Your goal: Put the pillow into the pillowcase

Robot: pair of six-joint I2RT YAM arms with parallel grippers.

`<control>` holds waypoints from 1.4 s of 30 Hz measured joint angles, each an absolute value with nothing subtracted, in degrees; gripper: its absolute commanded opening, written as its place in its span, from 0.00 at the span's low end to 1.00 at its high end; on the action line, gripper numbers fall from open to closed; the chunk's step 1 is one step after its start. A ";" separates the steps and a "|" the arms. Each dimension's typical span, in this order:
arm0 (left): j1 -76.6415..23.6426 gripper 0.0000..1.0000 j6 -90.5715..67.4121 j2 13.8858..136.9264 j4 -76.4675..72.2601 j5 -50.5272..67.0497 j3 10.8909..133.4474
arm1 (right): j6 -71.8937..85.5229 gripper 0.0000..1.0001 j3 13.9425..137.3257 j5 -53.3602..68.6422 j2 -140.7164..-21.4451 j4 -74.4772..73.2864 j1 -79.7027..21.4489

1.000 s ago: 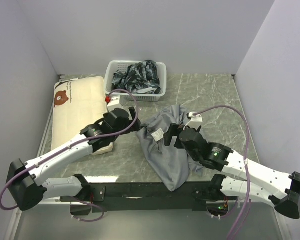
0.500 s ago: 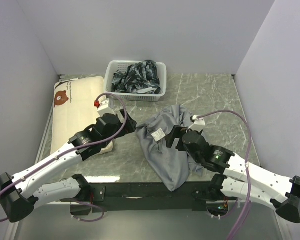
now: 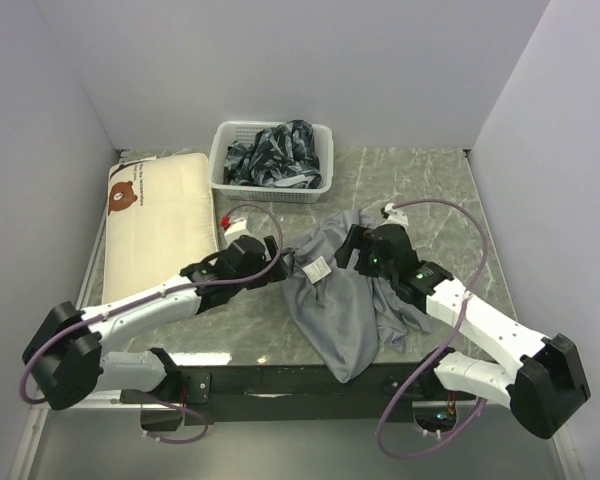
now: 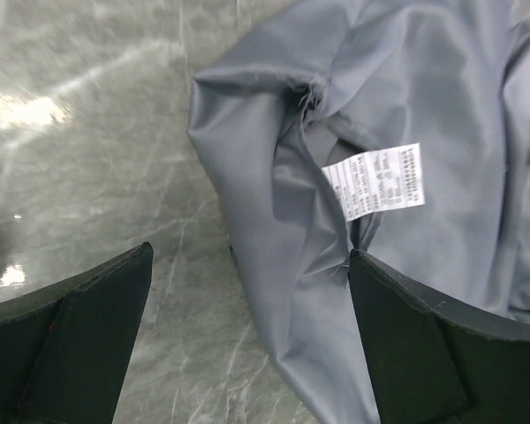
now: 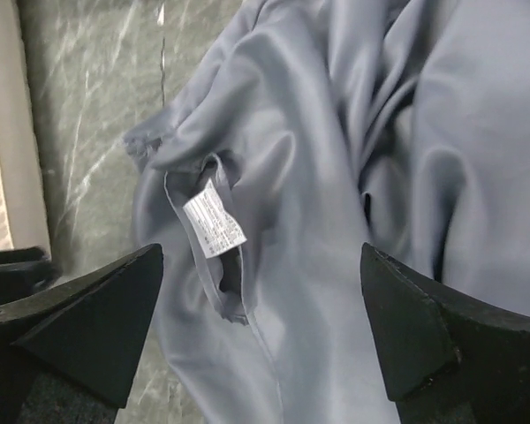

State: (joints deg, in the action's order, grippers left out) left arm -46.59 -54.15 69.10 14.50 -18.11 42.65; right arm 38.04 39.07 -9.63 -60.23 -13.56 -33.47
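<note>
The task has hardly started. The pillow (image 3: 160, 225) lies flat on the counter (image 3: 430, 190), well off to the outer left of the left end effector (image 4: 249, 256), and no part of it is inside the pillowcase (image 3: 345, 305).

The pillowcase lies crumpled beneath both end effectors. Its folded edge and white tag (image 4: 375, 179) sit just ahead of the left one. That end effector's fingers stand wide apart and hold nothing; the cloth edge lies below the gap, unpinched. The right end effector (image 5: 261, 252) is also spread wide and empty, poised over the grey cloth with the tag just left of its middle.

In my judgement nearly everything is left to do: find and grip the mouth of the pillowcase, spread it open, fetch the pillow, feed it in and draw the cloth over it.
</note>
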 measured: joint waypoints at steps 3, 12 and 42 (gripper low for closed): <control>-46.59 0.98 -54.63 71.81 11.35 -15.92 41.30 | 38.06 0.96 38.33 -8.47 -61.93 -12.51 -33.65; -46.78 0.93 -54.24 80.09 3.22 -10.24 40.75 | 42.04 0.97 33.21 -18.06 -59.64 -17.93 -33.71; -23.14 0.37 -59.77 97.23 14.79 -14.44 65.65 | 39.51 0.15 71.31 -20.38 -95.79 -22.39 -4.43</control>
State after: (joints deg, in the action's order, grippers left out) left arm -23.14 -59.77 97.23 14.79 -14.44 65.65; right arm 39.51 71.31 -20.38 -95.79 -22.39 -4.43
